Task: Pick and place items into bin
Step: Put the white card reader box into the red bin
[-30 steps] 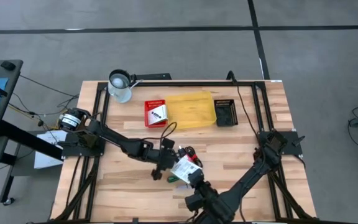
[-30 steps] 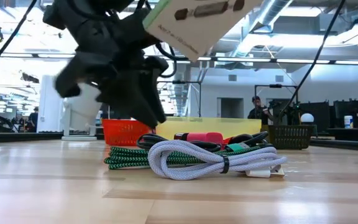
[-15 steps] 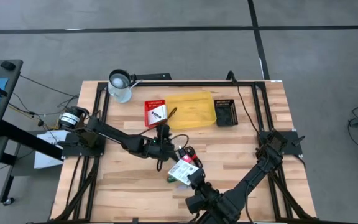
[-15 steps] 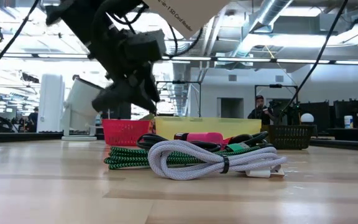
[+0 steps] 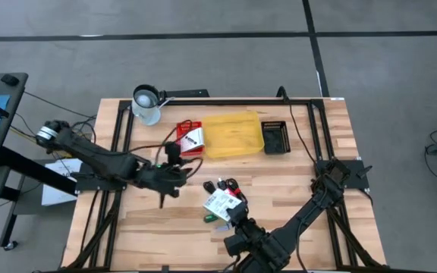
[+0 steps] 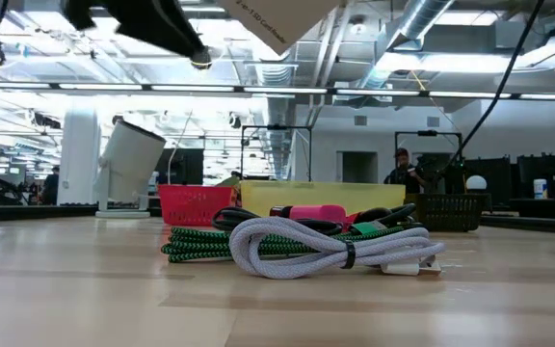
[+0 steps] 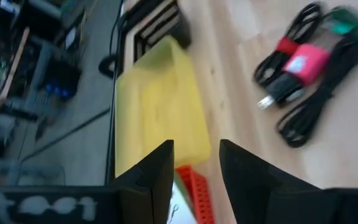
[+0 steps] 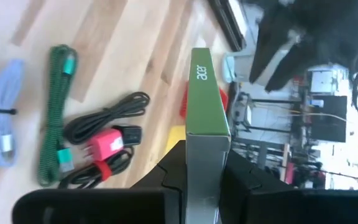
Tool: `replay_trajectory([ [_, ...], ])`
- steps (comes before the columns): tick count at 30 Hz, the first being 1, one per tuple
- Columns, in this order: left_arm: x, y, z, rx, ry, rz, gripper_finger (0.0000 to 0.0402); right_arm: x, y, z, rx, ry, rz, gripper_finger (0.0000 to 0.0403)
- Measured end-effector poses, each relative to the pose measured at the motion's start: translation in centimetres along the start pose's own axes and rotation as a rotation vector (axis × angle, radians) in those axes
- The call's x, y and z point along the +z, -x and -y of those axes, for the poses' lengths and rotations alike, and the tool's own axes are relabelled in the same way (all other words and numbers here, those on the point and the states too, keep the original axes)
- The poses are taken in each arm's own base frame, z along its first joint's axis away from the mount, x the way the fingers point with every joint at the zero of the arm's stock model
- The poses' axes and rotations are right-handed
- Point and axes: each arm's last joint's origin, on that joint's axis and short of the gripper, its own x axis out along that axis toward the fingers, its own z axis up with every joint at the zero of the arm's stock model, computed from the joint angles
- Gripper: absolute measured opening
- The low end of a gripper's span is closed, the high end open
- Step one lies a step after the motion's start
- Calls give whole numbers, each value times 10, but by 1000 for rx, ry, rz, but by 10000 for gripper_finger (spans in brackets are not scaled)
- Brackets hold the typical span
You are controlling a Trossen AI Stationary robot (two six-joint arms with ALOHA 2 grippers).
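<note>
My right gripper (image 8: 205, 167) is shut on a flat white box with a green edge (image 5: 220, 203), held above the table by the near side of the pile. That pile (image 5: 226, 186) lies on the wood: black cords (image 8: 104, 118), a red-pink piece (image 8: 107, 146), a green braided cord (image 8: 58, 106) and a pale grey cord (image 8: 2, 124). My left gripper (image 7: 196, 158) is open and empty, raised left of the pile, near the red basket (image 5: 190, 139). A white packet lies in that basket. My right gripper pinches the white box between its two fingers, one on each broad face, with the green edge (image 8: 205, 146) showing between them. The fingers come from the table's near side. The box is lifted clear of the table and tilted.
Along the far side stand the red basket, a yellow bin (image 5: 234, 134) and a black basket (image 5: 275, 137). A white cup (image 5: 146, 105) stands at the far left. A black frame (image 5: 203, 95) rims the table. Bare wood lies near left and right of the pile.
My left gripper has drawn away from the pile, first toward the far edge by the red basket, then toward the table's left, and it has risen out of the low view's middle. The pile has stayed where it was.
</note>
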Motion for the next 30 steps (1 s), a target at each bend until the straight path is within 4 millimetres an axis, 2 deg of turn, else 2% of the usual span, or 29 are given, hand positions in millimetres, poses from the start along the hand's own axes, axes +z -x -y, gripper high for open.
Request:
replay_trajectory([
  [4,3,15,14,1,-57,40,121,0,-5,4,-32,11,-9,44],
  [8,5,14,29,16,-124,32,121,0,-7,6,-45,23,-15,45],
  [18,14,-15,62,117,-289,-6,121,-1,-16,14,-125,12,-31,45],
  [30,31,-18,62,224,-260,77,121,0,-16,15,-146,-9,-27,45],
])
